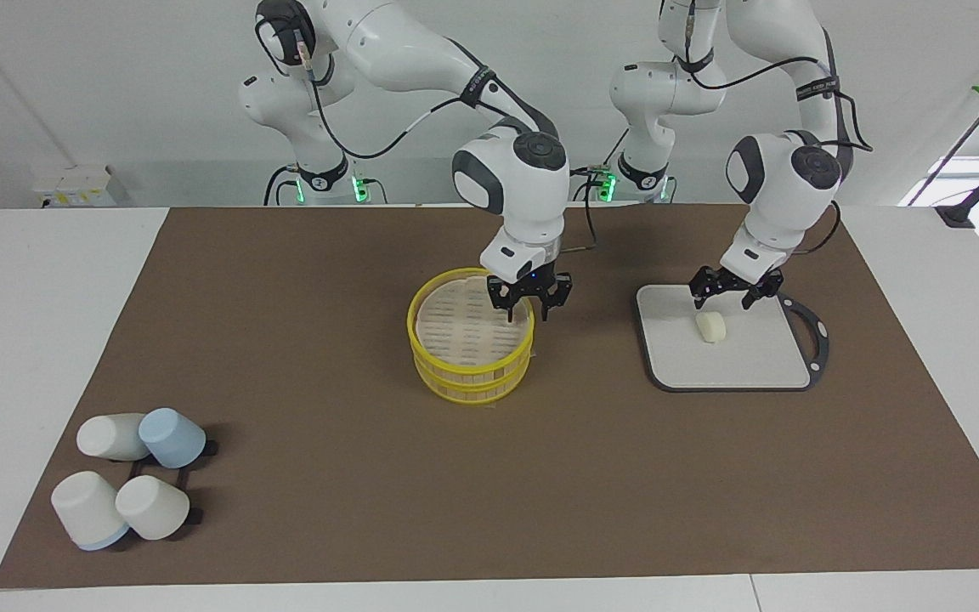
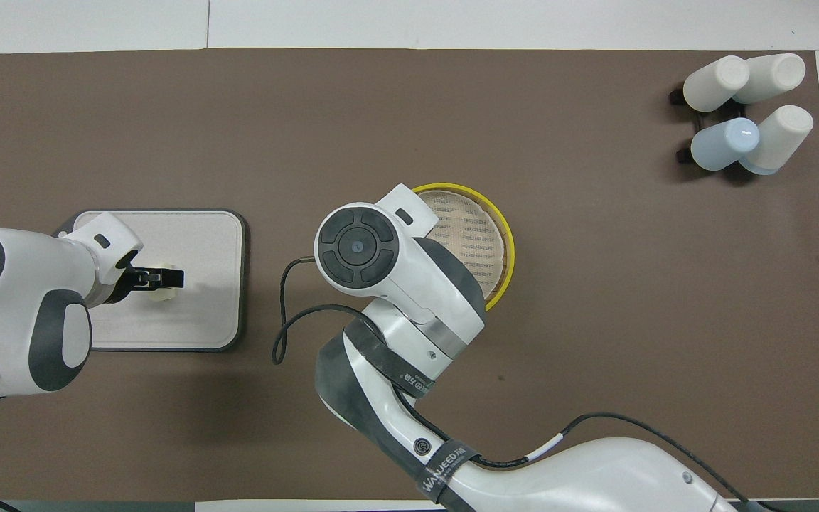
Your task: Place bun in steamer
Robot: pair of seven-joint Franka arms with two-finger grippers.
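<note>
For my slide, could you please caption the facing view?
Left gripper open over the bun on the board; right gripper closing at the steamer rim.

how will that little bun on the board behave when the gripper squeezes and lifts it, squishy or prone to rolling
The bun looks pale, rounded and soft, so it will probably dent under a firm pinch. Being small, it is likely light. Its oblong shape suggests it could roll on the smooth grey board if nudged sideways. The left gripper is above it, fingers apart.
</note>
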